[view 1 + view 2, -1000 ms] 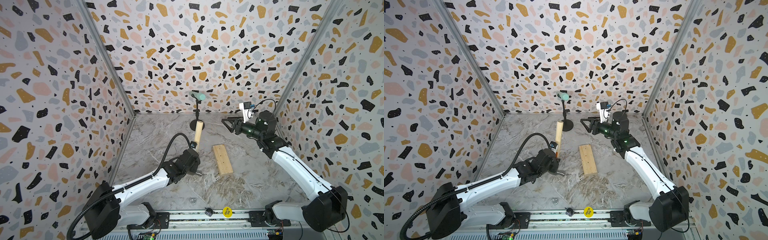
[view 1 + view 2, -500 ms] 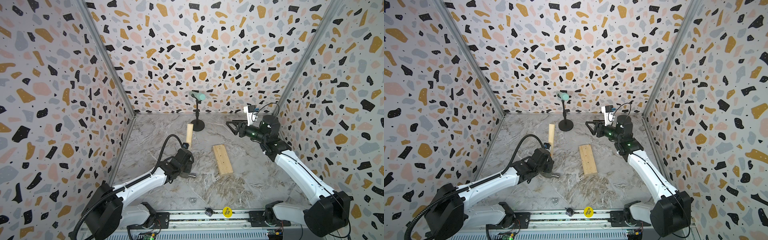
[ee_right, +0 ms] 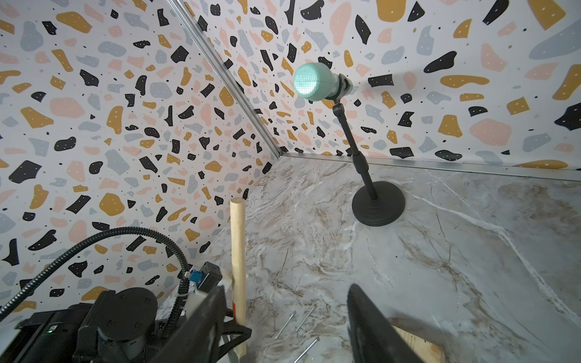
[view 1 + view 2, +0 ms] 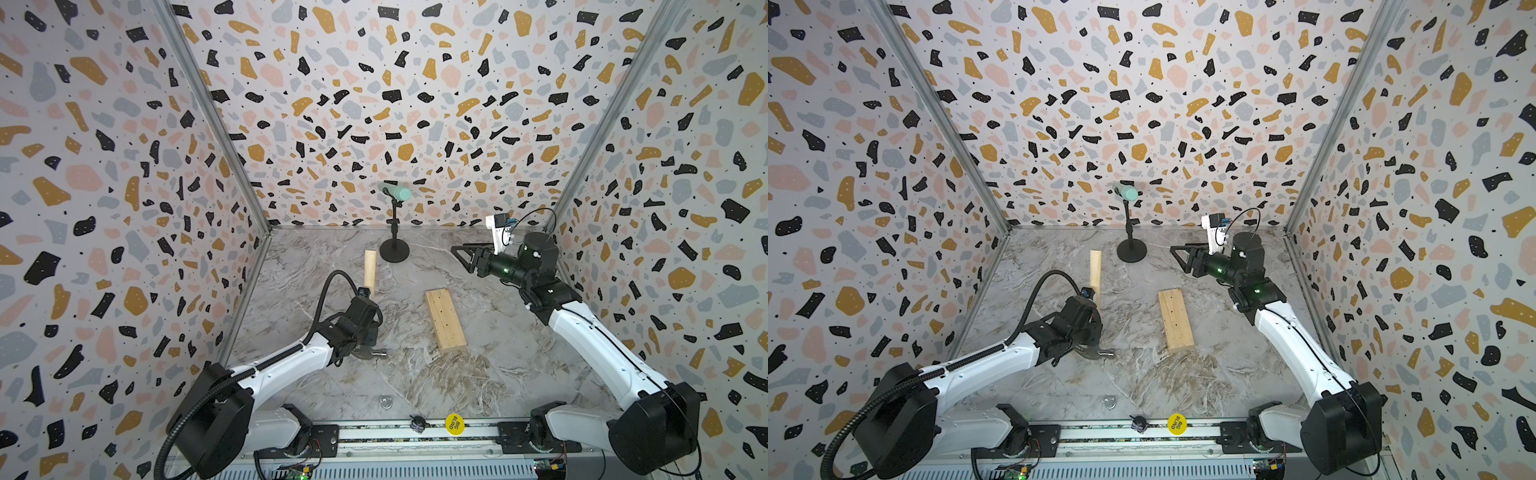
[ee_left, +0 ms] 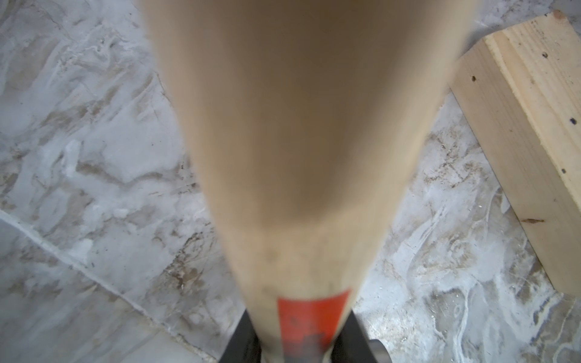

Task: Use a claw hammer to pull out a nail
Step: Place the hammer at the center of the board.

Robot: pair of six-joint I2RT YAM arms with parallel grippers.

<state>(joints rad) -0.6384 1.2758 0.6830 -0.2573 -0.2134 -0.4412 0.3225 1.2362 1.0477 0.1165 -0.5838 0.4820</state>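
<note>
Left claw (image 5: 297,341) grips the pale wooden-handled, steel-headed claw hammer (image 4: 370,270) low on its handle, head down near the marble table (image 4: 498,353), lower centre. The right claw (image 3: 286,292) gapes empty, upper right. Approach step, I'd say: next, bring the head to the pale wooden block (image 4: 444,320) at centre, though the nails I can spot lie loose on the table.

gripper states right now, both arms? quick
Left gripper: closed on the pale wooden-handled, steel-headed claw hammer, near its head.
Right gripper: open, holding nothing.
</note>
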